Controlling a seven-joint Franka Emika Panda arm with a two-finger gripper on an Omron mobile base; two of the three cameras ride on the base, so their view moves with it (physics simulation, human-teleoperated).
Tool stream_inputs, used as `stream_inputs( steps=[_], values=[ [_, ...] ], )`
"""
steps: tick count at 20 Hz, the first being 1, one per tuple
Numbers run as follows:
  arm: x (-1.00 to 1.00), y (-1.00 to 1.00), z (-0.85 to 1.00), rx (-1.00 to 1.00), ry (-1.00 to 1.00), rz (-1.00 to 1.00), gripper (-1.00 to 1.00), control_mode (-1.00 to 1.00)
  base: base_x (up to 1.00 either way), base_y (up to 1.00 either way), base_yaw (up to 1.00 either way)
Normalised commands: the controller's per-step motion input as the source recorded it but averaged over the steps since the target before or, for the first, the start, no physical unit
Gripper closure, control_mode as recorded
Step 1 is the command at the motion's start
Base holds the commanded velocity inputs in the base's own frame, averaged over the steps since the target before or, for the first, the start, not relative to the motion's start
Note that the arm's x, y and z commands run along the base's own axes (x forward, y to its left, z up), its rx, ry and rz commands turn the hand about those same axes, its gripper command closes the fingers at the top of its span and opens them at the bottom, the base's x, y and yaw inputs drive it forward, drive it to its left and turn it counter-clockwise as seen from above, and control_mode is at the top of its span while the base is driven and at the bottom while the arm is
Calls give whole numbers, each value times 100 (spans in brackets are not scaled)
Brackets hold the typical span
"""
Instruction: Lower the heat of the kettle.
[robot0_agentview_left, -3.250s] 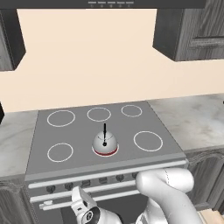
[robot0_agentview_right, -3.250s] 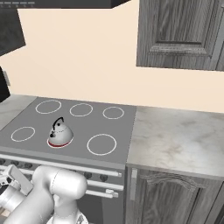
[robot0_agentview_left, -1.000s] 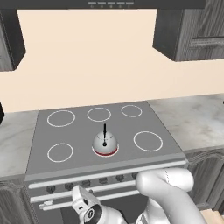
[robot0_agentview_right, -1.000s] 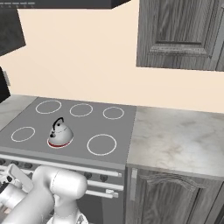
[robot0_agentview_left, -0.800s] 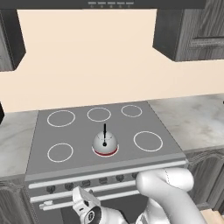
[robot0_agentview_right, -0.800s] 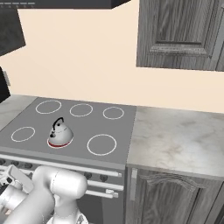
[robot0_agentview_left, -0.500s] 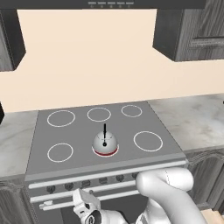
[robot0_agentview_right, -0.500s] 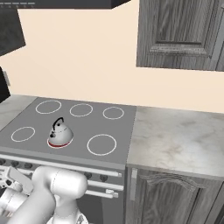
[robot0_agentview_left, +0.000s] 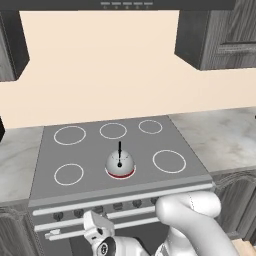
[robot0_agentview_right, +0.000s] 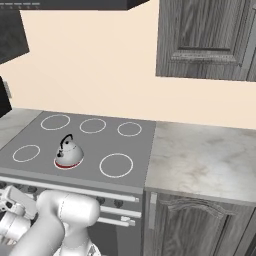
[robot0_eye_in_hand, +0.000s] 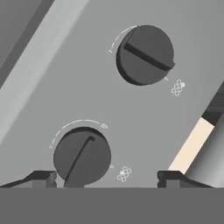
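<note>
The gripper (robot0_eye_in_hand: 106, 178) sits right up against the stove's front panel (robot0_eye_in_hand: 131, 127), its two dark fingertips (robot0_eye_in_hand: 41, 178) spread wide with nothing gripped between them. The nearer knob (robot0_eye_in_hand: 82, 156) lies in the gap between the tips, closer to the left one, its ridge running from lower left to upper right, and whether the tips touch it cannot be told. A second knob (robot0_eye_in_hand: 145, 55) sits farther along the same panel, its ridge angled the other way.

From the left base view, the hand (robot0_agentview_left: 98, 231) hangs low in front of the panel's row of knobs (robot0_agentview_left: 117, 206), toward the stove's left side, just below the oven handle bar (robot0_agentview_left: 80, 230). Beyond the panel, on top of the stove (robot0_agentview_left: 45, 165), the kettle (robot0_agentview_left: 120, 164) stands upright on the front middle burner, which shows a red rim (robot0_agentview_left: 120, 175) under its base. White burner rings (robot0_agentview_left: 169, 161) lie to either side and behind it. In the right base view the kettle (robot0_agentview_right: 68, 152) sits left of the marble counter (robot0_agentview_right: 200, 155), well apart from it
</note>
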Motion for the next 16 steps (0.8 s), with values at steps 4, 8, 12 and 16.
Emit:
stream_inputs(
  steps=[4,8,12,16],
  values=[
    [27,-7,0,3,1,0,-100,-100,0,0,0],
    [28,0,-16,0,0,4,-100,-100,0,0,0],
    [16,-6,-28,2,0,8,-100,-100,0,0,0],
    [31,-3,-4,5,0,7,-100,-100,0,0,0]
  ],
)
